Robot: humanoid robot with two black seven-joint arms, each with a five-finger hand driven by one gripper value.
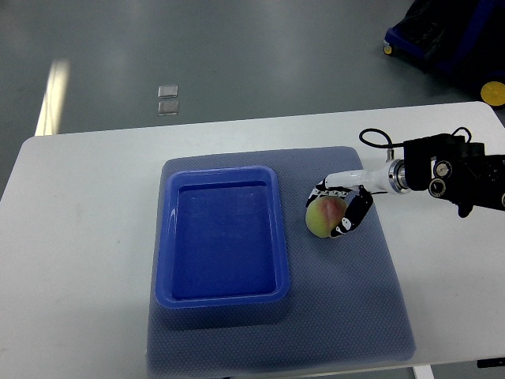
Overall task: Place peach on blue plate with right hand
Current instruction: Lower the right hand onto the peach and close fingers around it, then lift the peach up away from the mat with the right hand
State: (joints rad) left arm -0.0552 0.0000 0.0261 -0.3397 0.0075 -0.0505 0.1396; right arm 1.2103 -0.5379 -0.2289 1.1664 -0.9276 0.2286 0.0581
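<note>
Risk of round yellow-red peach (324, 216), clamped in black-and-white right hand (341, 209) over blue-grey mat (379, 300) just beside rectangular blue plastic plate (222, 235): slipping or striking raised plate rim during transfer.

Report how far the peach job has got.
Done: the right hand has reached the peach and its fingers wrap around it on the blue mat, just right of the blue plate. In hand: the grasp; whether the peach has left the mat cannot be told. Left: carry it leftward over the plate's rim and set it inside, where nothing lies yet. The left arm is out of view.
</note>
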